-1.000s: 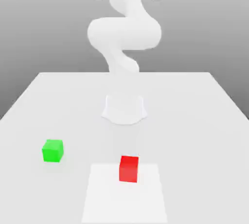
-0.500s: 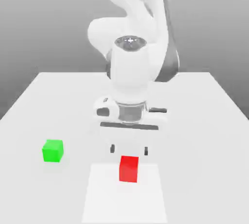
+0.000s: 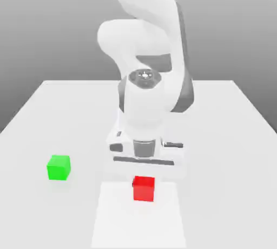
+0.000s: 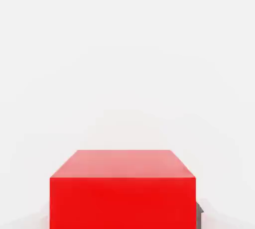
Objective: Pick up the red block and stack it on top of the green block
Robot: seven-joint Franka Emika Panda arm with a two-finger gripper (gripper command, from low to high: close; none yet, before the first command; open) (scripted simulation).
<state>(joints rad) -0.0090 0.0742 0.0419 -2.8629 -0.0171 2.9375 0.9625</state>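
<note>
- The claw (image 3: 143, 173) hangs low over the bench (image 3: 227, 134), directly above and just behind the red block (image 3: 143, 188) as the exterior view shows it; the broad white hand body covers its fingers there, so how far they stand apart cannot be told.
- In the hand view, a small dark sliver of a fingertip (image 4: 199, 214) peeks out beside one lower corner of the red block (image 4: 122, 193); whether it touches the block's side is unclear.
- The red block rests on the bench on a paler square patch (image 3: 138, 218), near that patch's far edge. In the hand view the block's lower part is cut off by the frame.
- The green block (image 3: 58, 167) sits on the bare bench well apart from the red block, toward the exterior view's left and slightly farther back, clear of the patch.
- The arm (image 3: 143, 31) rises behind the red block, its top cut off by the frame, and it hides the bench area just beyond the block.
</note>
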